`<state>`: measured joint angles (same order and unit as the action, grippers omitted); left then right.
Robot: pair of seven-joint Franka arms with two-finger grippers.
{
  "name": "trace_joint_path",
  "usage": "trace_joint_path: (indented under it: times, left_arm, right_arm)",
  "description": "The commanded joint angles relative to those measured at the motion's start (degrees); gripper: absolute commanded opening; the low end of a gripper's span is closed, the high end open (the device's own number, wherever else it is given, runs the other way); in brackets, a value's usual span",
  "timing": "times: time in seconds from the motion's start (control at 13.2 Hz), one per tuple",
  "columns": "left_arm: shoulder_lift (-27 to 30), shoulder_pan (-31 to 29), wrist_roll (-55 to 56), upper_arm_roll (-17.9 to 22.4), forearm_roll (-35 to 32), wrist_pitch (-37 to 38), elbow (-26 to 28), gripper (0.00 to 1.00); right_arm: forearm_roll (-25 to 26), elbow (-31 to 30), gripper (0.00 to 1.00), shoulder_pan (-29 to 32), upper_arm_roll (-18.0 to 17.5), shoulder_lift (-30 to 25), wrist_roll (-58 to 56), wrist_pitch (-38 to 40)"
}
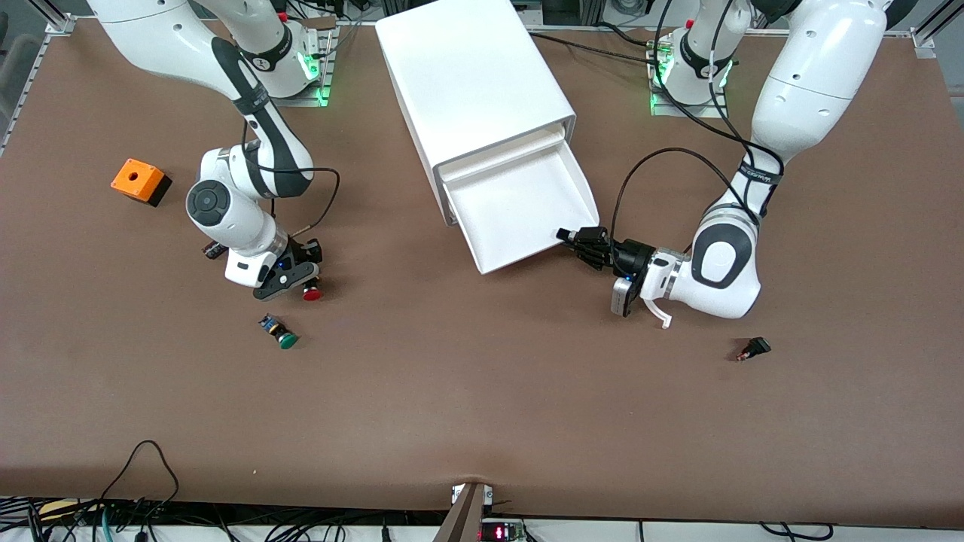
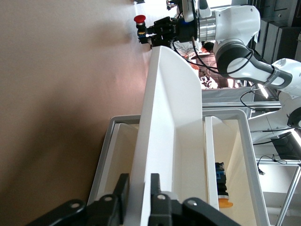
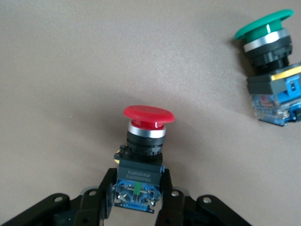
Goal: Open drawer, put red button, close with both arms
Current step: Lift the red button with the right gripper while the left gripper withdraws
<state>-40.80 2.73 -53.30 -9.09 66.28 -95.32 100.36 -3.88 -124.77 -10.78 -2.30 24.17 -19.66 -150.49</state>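
The white cabinet (image 1: 467, 75) stands at the middle of the table, with one drawer (image 1: 520, 203) pulled out toward the front camera and empty. My left gripper (image 1: 565, 235) is opening around the drawer's front wall at its corner; its fingers (image 2: 121, 188) straddle the wall (image 2: 160, 117). The red button (image 1: 312, 293) lies low at the table toward the right arm's end. My right gripper (image 1: 301, 284) is shut on its blue rear part (image 3: 136, 193), with the red cap (image 3: 148, 115) pointing away. The button also shows in the left wrist view (image 2: 139, 19).
A green-capped button (image 1: 282, 333) lies just nearer the front camera than the red one and shows in the right wrist view (image 3: 265, 33). An orange box with a hole (image 1: 138, 181) sits toward the right arm's end. A small black part (image 1: 755, 348) lies near the left arm's elbow. Another drawer holds a blue-and-orange part (image 2: 222, 188).
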Motion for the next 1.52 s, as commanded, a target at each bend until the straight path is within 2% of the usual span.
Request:
trace_joint_path:
  times: [0.0, 0.15, 0.38, 0.68, 0.84, 0.99, 1.22, 1.44]
  left_arm:
    - [-0.9, -0.7, 1.4, 0.1, -0.1, 0.4, -1.8, 1.00]
    - [0.6, -0.9, 7.6, 0.3, -2.3, 0.5, -2.4, 1.00]
    - [2.1, -0.6, 18.5, 0.2, -8.3, 0.4, -6.6, 1.00]
    - [4.9, -0.2, 31.5, 0.1, -17.4, 0.4, -9.7, 1.00]
    - [5.6, 0.0, 39.4, -0.5, -25.4, 0.5, -12.7, 1.00]
    - [8.0, 0.0, 46.2, -0.8, -32.2, 1.5, -14.5, 1.00]
    - [13.4, 0.0, 50.7, -0.4, -39.4, 2.2, -14.8, 1.00]
    - [15.4, -0.4, 52.4, -0.4, -51.2, 5.9, -21.3, 1.00]
  right_arm:
    - [-0.2, 0.4, 0.26, -0.2, -0.2, -2.8, -2.0, 0.1]
    - [-0.2, 2.4, 0.26, -0.1, 0.0, -3.8, -3.8, 0.4]
    - [-0.2, 5.7, 0.25, 0.1, 0.5, -5.4, -9.0, 1.1]
    - [-0.1, 17.6, 0.22, 0.0, 0.5, -6.0, -18.3, 12.5]
    - [-0.2, 23.1, 0.22, -0.3, -0.2, -6.0, -20.9, 17.9]
    - [-0.7, 25.9, 0.22, -0.9, -1.6, -6.2, -21.7, 20.8]
    - [-0.3, 29.4, 0.22, -1.6, -5.2, -7.1, -21.8, 23.4]
    - [-0.1, 31.3, 0.22, -6.5, -5.4, -6.9, -26.7, 25.7]
